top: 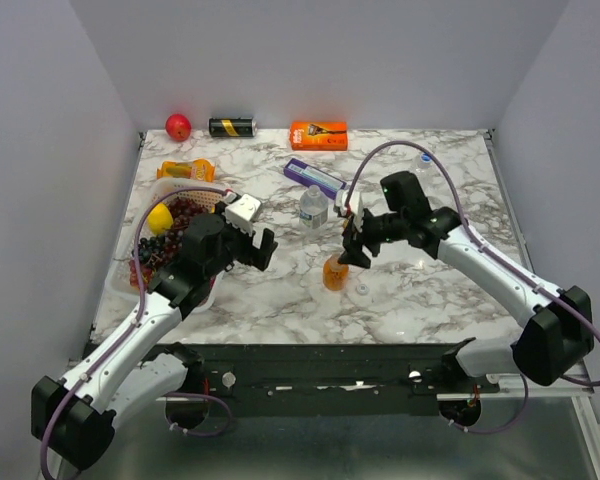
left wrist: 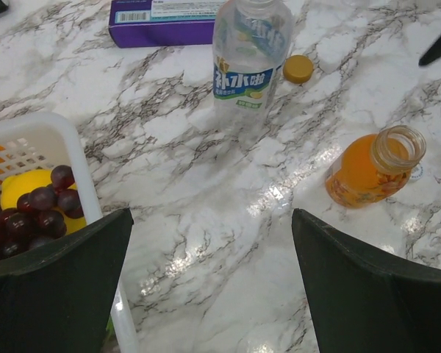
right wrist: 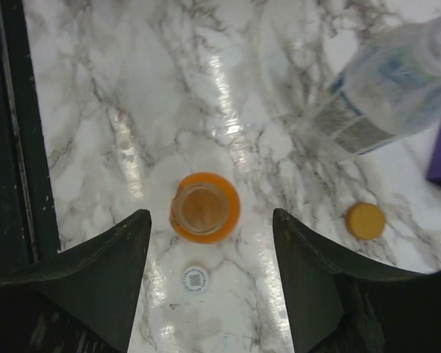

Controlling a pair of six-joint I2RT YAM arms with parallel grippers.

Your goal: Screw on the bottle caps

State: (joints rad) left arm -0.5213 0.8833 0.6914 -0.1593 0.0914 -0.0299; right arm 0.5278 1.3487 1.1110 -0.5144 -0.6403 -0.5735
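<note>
Far edge of the surface: red fruit point(top: 178, 126), black can point(top: 232, 127) lying down, orange box point(top: 318, 135). Left edge: white basket point(left wrist: 84, 169) holding dark grapes point(left wrist: 55, 202), lemon point(left wrist: 22, 187). Mid-surface: purple box point(top: 315, 178).

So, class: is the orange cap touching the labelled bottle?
Apart. The right wrist view shows the orange cap lying flat, with a strip of bare table plainly visible between it and the labelled bottle.

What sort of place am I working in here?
Probably a lab test booth, not a kitchen: marble-patterned tabletop boxed in by plain pale walls, with staged props like a white plastic basket of fruit and a black can.
</note>
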